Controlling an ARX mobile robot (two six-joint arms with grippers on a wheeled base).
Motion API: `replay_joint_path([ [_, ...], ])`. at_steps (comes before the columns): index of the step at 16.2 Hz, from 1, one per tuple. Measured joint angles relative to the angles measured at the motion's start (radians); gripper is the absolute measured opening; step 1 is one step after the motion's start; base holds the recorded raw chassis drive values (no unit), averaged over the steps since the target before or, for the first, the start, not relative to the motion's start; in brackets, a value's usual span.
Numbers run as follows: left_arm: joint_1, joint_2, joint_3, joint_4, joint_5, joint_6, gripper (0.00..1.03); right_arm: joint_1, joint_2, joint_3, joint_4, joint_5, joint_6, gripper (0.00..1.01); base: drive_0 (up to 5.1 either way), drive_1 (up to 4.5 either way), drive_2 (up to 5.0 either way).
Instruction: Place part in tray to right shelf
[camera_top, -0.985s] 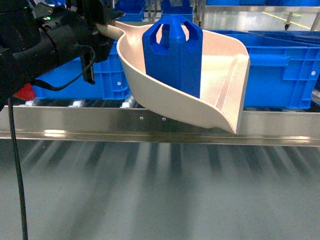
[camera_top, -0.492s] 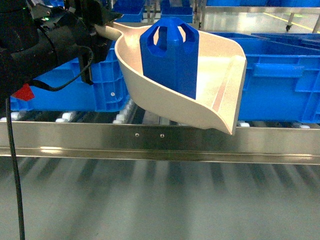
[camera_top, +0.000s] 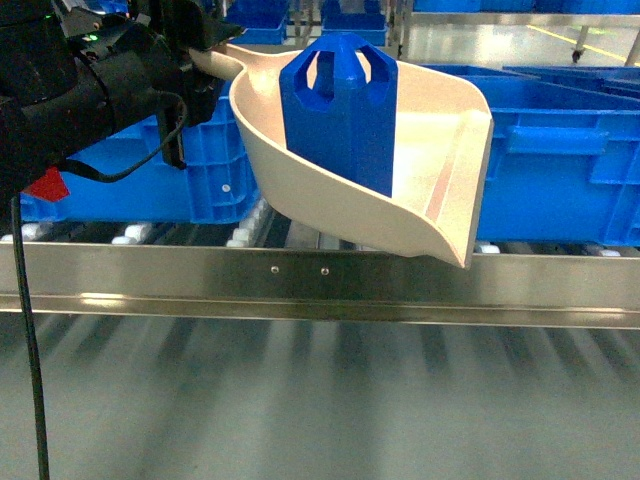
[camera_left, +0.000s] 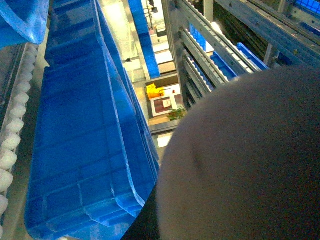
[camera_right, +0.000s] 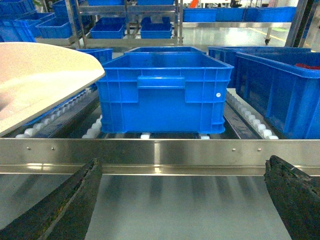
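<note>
The pale beige tray (camera_top: 445, 160) hangs tilted above the right shelf's front rail (camera_top: 150, 285), its open lip down and to the right. The bright-blue part (camera_top: 340, 115) stands upright inside it, domed top with openings uppermost. My left gripper (camera_top: 205, 52) is shut on the tray's handle at the upper left. In the left wrist view the tray (camera_left: 240, 165) fills the right side as a blur and hides the jaws. My right gripper (camera_right: 182, 200) is open and holds nothing, low in front of the rail (camera_right: 160, 155), with the tray's edge (camera_right: 45, 82) to its left.
Large blue crates sit on the shelf's white rollers: one behind the tray at left (camera_top: 140, 175), one at right (camera_top: 560, 160). The right wrist view has a crate (camera_right: 165, 95) straight ahead and another (camera_right: 280, 90) beside it. More racks with crates stand behind.
A second ago the rail and crates sat higher in the head view; they have dropped lower in frame. The tray with the part shifted slightly left. Nothing differs over the last half second.
</note>
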Motion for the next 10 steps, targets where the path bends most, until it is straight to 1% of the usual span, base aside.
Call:
replay_joint_path([
  [10,0.0,0.0,0.0,0.0,0.0,0.0,0.12,0.0,0.0,0.0,0.0,0.0,0.0,0.98,0.0,0.0,0.0],
])
